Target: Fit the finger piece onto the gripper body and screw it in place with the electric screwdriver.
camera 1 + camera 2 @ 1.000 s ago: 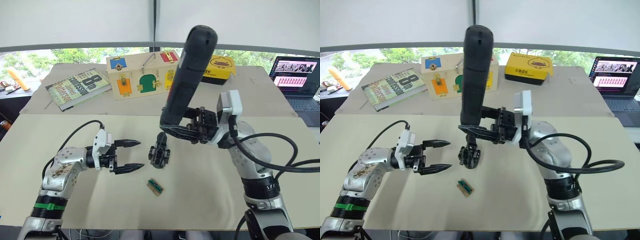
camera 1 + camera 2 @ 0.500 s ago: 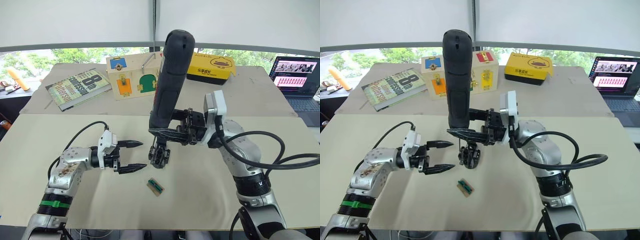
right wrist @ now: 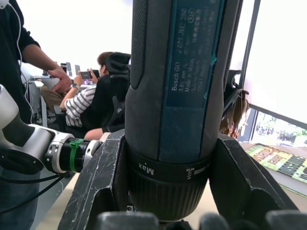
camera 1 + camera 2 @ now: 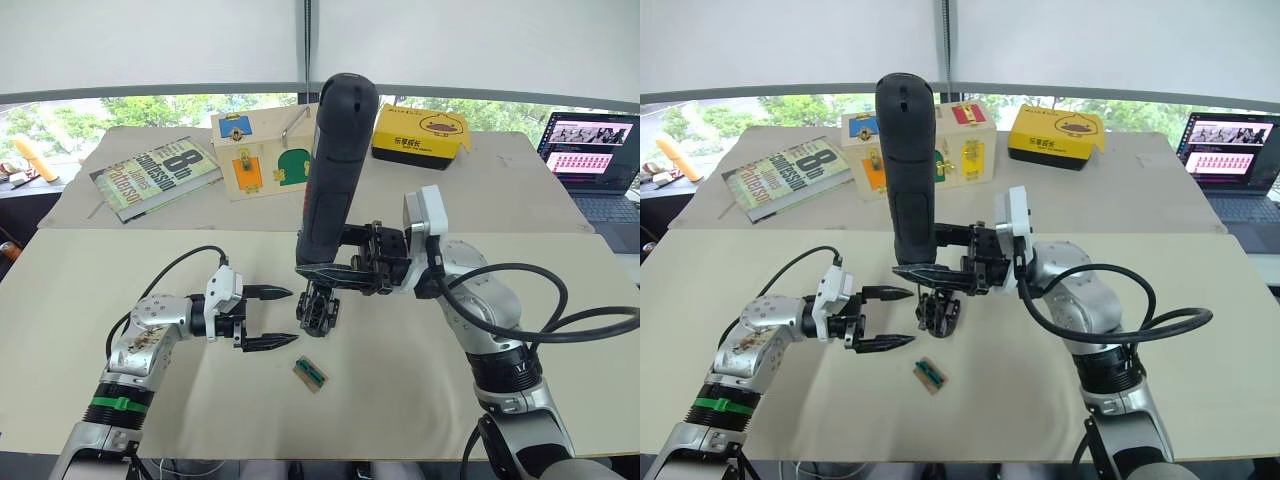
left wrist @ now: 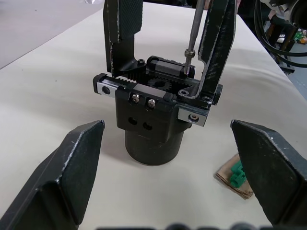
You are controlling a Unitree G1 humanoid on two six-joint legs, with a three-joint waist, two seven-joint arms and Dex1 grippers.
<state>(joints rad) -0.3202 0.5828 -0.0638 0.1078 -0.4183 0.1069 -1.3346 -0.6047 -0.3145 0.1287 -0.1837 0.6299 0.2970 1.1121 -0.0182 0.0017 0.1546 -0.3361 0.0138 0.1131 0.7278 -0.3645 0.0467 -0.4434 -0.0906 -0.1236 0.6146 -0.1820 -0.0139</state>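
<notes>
R gripper [image 4: 335, 271] has its jaws tight round the electric screwdriver [image 4: 333, 165], held upright w/ its thin bit on top of the gripper body [image 4: 318, 311], mid tabletop [image 4: 520, 250]. L gripper [image 4: 268, 318] sits just left of the body, jaws wide, holding nothing. Small green-tan block [image 4: 311, 374] lies near the body, on the near side

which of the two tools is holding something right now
The right tool is clamped around the dark pen-shaped electric screwdriver, held upright over the chunky black gripper body. The left tool is open and empty, its fingers apart beside that body.
</notes>
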